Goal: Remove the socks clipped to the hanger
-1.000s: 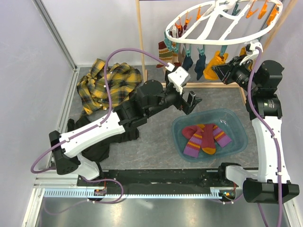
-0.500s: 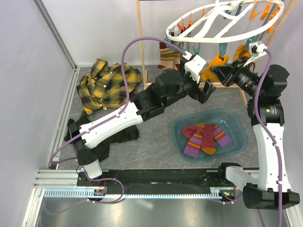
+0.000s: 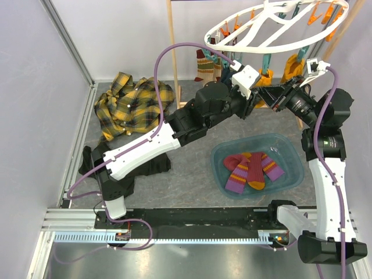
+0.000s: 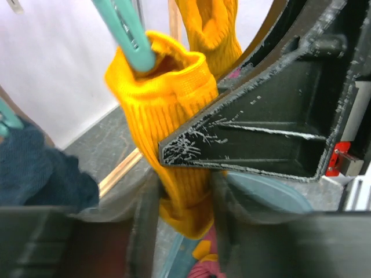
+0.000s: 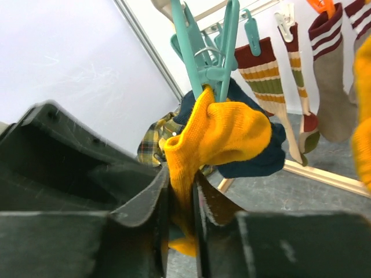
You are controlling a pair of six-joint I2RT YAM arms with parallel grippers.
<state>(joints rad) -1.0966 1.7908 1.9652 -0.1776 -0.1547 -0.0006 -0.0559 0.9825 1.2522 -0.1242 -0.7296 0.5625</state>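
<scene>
While on clip [image 5: 184, 40], sock [image 5: 217, 136] in right claw [image 5: 181, 185].

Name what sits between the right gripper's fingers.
A mustard sock, hanging from a teal clip, pinched in the right gripper; the right wrist view shows it.

hanger [image 3: 256, 51] cropped at top edge, navy sock [image 4: 35, 168] blurred, cut off left

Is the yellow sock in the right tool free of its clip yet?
No, the teal clip pinches the cuff of the yellow sock that the right tool grips.
</scene>
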